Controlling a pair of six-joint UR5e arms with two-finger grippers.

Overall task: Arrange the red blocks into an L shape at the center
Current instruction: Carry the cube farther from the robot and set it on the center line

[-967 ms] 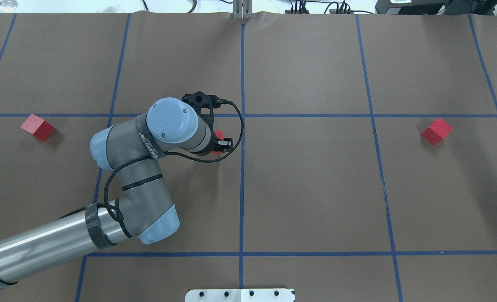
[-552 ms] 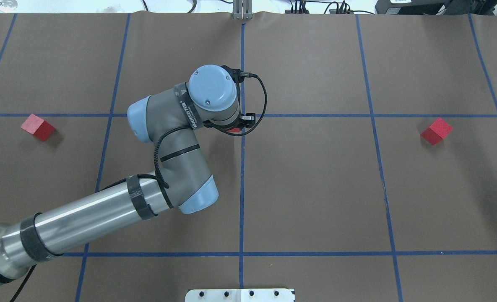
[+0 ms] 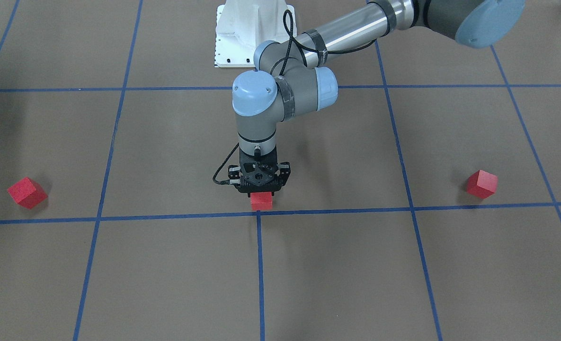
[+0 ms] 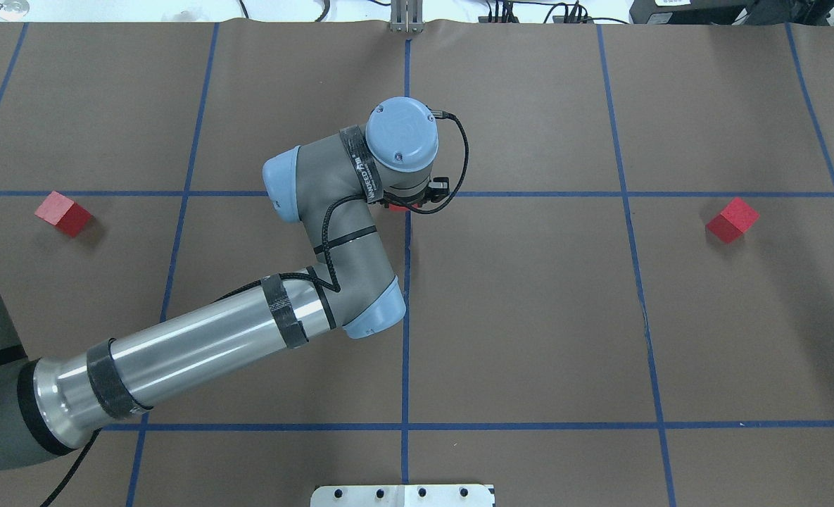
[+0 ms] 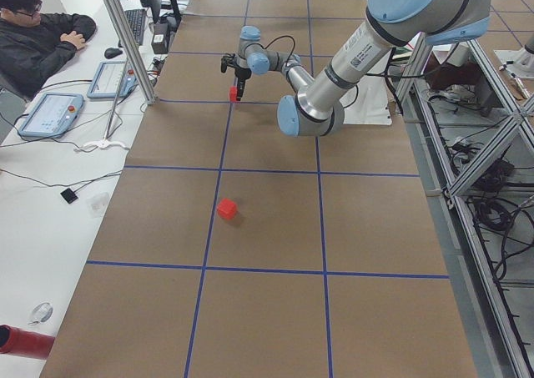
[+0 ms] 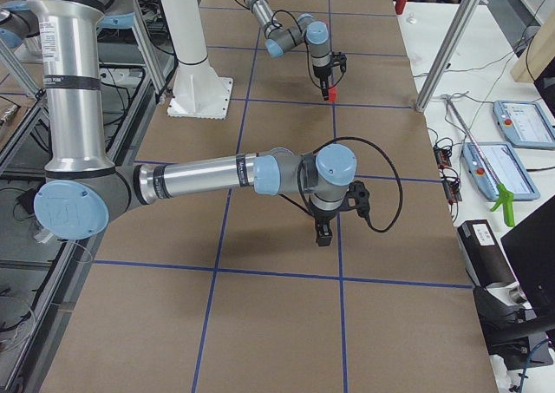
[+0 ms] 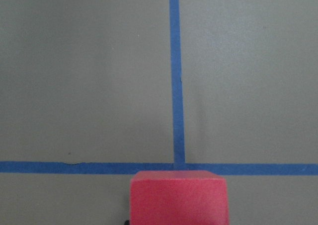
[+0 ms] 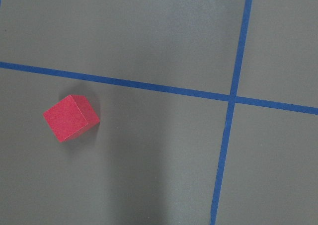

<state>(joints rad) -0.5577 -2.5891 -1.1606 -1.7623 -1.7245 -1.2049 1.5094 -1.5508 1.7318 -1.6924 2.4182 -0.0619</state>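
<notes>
My left gripper (image 3: 260,190) points straight down and is shut on a red block (image 3: 261,201), held low at the centre crossing of the blue grid lines. The block shows as a sliver under the wrist in the overhead view (image 4: 397,207) and fills the bottom of the left wrist view (image 7: 179,197). A second red block (image 4: 63,213) lies far left and a third (image 4: 732,220) far right, both free on the table. The third also shows in the right wrist view (image 8: 71,117). My right gripper (image 6: 323,234) hangs over the right end; I cannot tell if it is open.
Blue tape lines (image 4: 406,317) divide the brown table cover into large squares. The white robot base plate (image 4: 402,495) sits at the near edge. An operator (image 5: 42,40) sits beyond the far edge, beside a metal post (image 5: 125,61).
My left arm has carried the red block away from the robot and to the right, from left of the centre line to the centre crossing. The two outer blocks have not moved.
</notes>
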